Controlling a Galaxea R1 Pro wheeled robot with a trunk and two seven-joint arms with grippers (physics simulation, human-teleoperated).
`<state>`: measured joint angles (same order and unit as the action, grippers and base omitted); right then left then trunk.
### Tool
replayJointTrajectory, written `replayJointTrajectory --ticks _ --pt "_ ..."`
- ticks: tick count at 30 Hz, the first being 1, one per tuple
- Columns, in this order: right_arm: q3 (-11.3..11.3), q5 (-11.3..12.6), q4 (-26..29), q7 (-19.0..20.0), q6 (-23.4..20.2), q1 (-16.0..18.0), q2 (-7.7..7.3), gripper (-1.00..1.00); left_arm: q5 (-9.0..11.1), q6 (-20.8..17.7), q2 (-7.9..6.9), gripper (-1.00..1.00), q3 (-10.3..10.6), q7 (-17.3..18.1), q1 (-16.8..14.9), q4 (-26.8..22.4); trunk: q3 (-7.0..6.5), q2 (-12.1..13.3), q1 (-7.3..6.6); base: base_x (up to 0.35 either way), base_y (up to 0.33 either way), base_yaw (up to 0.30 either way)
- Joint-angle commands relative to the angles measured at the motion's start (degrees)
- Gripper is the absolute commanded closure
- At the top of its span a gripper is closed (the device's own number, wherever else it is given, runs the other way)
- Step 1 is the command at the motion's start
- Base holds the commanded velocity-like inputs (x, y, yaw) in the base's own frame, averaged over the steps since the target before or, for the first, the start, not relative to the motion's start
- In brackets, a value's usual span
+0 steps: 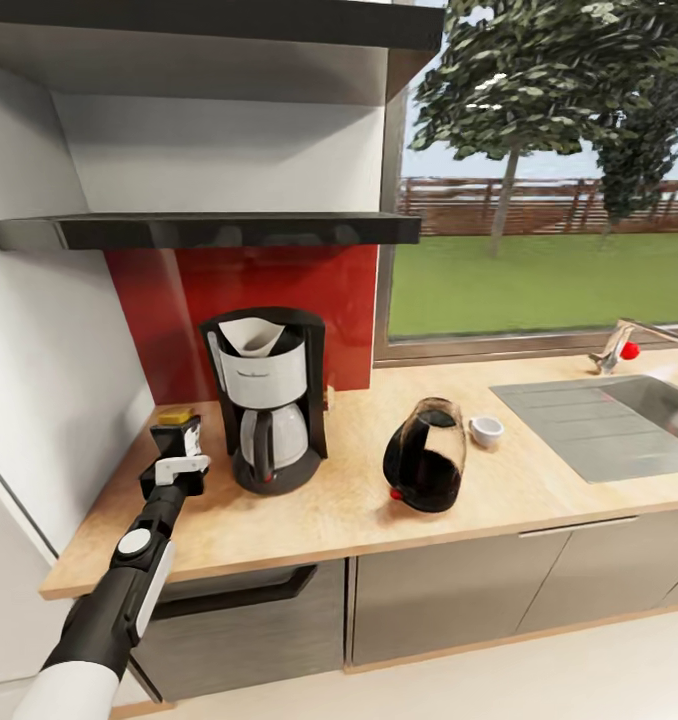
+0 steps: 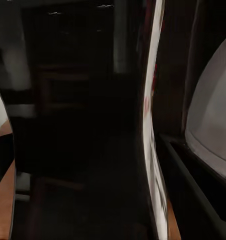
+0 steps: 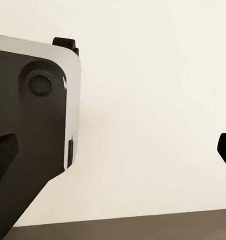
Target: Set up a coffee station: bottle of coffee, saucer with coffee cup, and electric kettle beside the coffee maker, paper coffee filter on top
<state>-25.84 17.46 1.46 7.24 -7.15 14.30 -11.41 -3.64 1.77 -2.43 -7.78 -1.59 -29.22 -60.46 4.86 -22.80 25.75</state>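
While the coffee maker [image 1: 268, 398] stands on the counter [image 1: 539, 480] left of centre with a filter [image 1: 251, 335] in its top, I judge those two steps done. My left gripper [image 1: 180, 437] is clamped on the coffee bottle [image 1: 178, 422], low at the maker's left, so that step looks nearly finished. Right of centre the kettle [image 1: 425, 456] stands upright, and a cup [image 1: 486, 430] sits just beside it; I see no saucer. My right gripper's [image 3: 113, 150] fingers are spread, empty.
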Motion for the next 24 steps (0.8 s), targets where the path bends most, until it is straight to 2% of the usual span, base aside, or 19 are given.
replayJointTrajectory --ticks 1,8,18,24 --pt "-0.5 0.57 0.12 0.14 -0.33 0.03 -0.03 -1.0 -0.41 0.16 -0.01 1.0 -0.26 -0.11 -0.05 0.01 0.12 -0.12 0.04 0.085 0.071 0.0" --pt "-0.47 0.56 0.12 0.32 -0.32 0.02 -0.03 -1.0 -0.49 0.25 -0.04 1.0 -0.84 -0.1 0.1 0.08 0.12 -0.12 0.04 0.15 0.149 0.0" --pt "-0.5 0.56 0.12 0.49 -0.28 -0.03 -0.09 -1.0 -0.5 2.97 -0.52 1.0 -0.88 -0.08 1.62 2.6 0.12 -0.12 0.04 0.02 0.016 0.0" --pt "-0.48 0.56 0.12 0.49 -0.27 -0.05 -0.1 -1.0 -0.49 3.14 -0.55 1.0 -0.83 -0.1 1.71 3.4 0.12 -0.12 0.04 0.254 0.0 0.0"
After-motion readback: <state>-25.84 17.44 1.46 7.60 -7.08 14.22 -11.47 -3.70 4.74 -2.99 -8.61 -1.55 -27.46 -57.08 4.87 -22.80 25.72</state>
